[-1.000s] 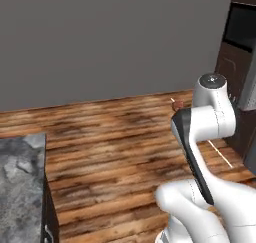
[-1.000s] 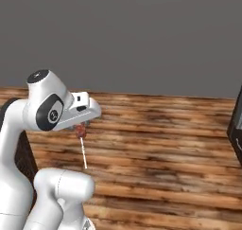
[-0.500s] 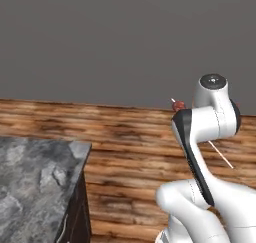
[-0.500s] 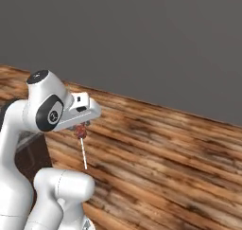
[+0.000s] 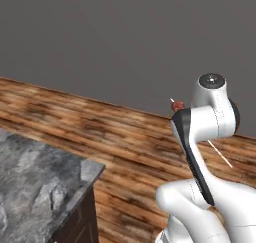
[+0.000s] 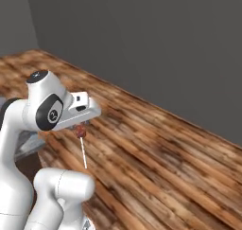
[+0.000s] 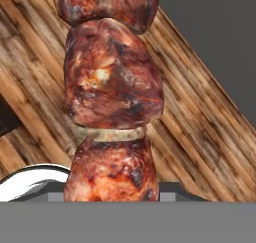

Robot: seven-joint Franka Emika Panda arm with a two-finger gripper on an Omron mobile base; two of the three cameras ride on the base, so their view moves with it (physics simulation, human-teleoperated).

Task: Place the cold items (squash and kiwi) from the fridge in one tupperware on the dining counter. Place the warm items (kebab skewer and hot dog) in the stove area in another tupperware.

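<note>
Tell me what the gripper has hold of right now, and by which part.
The gripper is shut on the kebab skewer, gripping it at the meat end; the bare stick hangs free below the hand.

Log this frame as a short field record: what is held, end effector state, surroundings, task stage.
held item: kebab skewer, meat chunks close to the hand camera, thin stick hanging below the hand in the right base view
end effector: shut on the kebab skewer
surroundings: wood floor, grey wall, corner of a stone counter at lower left of the left base view
tupperware: none in sight
task stage: skewer picked up, not yet placed
</note>
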